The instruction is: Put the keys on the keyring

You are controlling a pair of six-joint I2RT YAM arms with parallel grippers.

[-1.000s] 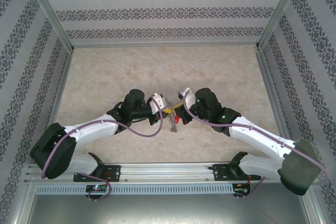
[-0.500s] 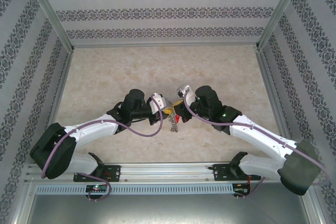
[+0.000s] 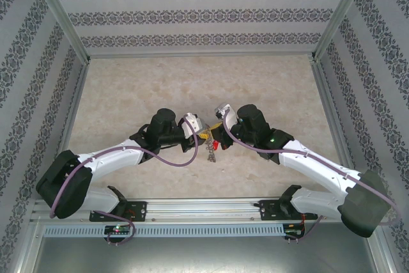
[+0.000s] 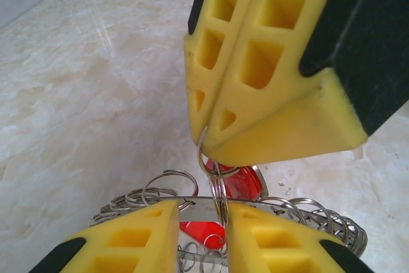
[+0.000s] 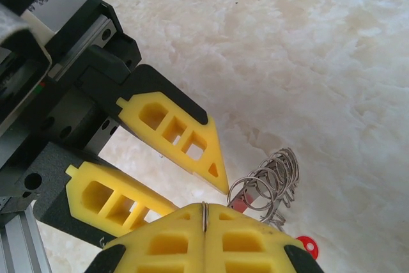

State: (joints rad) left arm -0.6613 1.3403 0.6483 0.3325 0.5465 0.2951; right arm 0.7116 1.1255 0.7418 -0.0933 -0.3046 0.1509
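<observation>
The keyring: where is it found relative to each claw?

It is pinched by one wire loop in the clenched right claw. The left claw is spread, and the flat band is seen in the gap between its fingers. All this is placed over the table, toward its near edge, midway between the left and right edges.

How is it described?

A silvery band is fringed with small wire loops, and a red-headed key is seen among them.
</observation>
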